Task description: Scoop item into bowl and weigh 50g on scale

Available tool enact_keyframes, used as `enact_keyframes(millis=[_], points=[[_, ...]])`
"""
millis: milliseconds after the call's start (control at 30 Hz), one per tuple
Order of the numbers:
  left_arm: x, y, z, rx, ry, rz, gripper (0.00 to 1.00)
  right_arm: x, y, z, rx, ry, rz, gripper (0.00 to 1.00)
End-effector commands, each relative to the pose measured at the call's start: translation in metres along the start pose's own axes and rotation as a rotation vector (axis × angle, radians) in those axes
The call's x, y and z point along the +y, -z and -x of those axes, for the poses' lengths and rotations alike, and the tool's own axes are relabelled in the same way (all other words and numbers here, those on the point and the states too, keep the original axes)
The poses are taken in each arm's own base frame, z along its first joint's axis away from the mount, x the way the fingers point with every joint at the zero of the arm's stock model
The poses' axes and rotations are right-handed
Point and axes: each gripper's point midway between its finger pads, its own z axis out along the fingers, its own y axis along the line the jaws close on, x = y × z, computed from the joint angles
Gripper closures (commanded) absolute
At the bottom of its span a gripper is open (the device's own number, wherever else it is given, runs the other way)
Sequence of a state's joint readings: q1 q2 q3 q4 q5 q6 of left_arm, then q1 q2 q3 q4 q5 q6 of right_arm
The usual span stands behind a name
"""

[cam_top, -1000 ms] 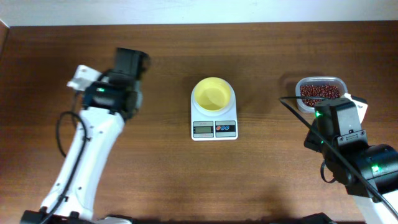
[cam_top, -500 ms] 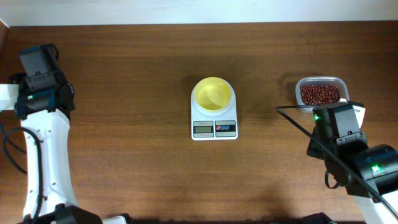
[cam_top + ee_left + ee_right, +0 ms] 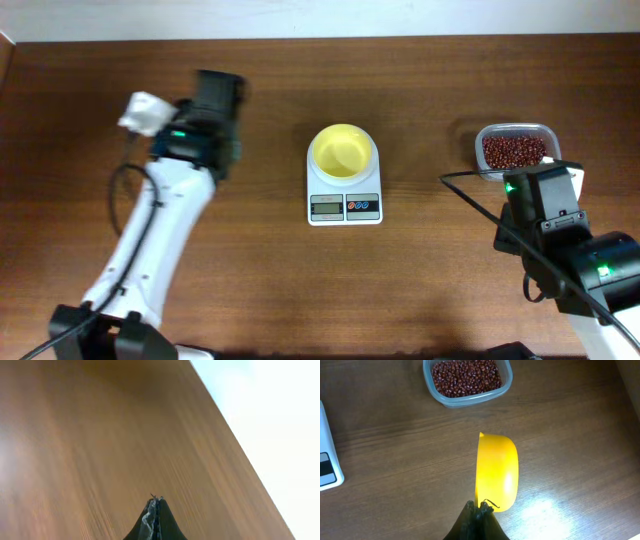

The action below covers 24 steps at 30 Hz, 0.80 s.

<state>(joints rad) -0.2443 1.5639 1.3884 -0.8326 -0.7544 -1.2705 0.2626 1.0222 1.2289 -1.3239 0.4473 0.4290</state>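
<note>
The pale yellow bowl (image 3: 343, 152) stands on the white scale (image 3: 344, 207) at the table's middle and looks empty. The red-brown beans (image 3: 515, 151) fill a clear container at the right; they also show in the right wrist view (image 3: 465, 376). My right gripper (image 3: 479, 506) is shut on a yellow scoop (image 3: 496, 472), held on edge above the wood, just short of the beans. My left gripper (image 3: 155, 501) is shut and empty above bare wood left of the scale; it also shows in the overhead view (image 3: 215, 90).
The clear plastic container (image 3: 505, 382) sits near the table's right edge. A corner of the scale (image 3: 327, 460) shows at the left of the right wrist view. The table's far edge and a pale wall lie beyond my left gripper.
My left arm swung out to the far left, then back right to a spot left of the scale. My right arm has barely moved and keeps its hold on the scoop.
</note>
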Motion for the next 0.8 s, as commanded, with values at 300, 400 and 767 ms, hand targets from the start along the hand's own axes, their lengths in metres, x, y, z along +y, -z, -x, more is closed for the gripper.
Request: enact_keyframes(millis=[300, 400, 767], points=[[-0.100, 0.129, -0.228, 0.439, -0.145, -0.477, 1.00, -0.001, 0.004, 0.006, -0.025, 0.002, -0.005, 0.96], [-0.084, 0.118, -0.279, 0.462, -0.259, -0.425, 1.00, -0.004, 0.005, 0.011, -0.046, -0.004, -0.025, 0.96], [-0.066, 0.108, -0.310, 0.481, -0.345, -0.370, 1.00, -0.007, 0.005, 0.011, -0.048, -0.003, -0.039, 0.96]])
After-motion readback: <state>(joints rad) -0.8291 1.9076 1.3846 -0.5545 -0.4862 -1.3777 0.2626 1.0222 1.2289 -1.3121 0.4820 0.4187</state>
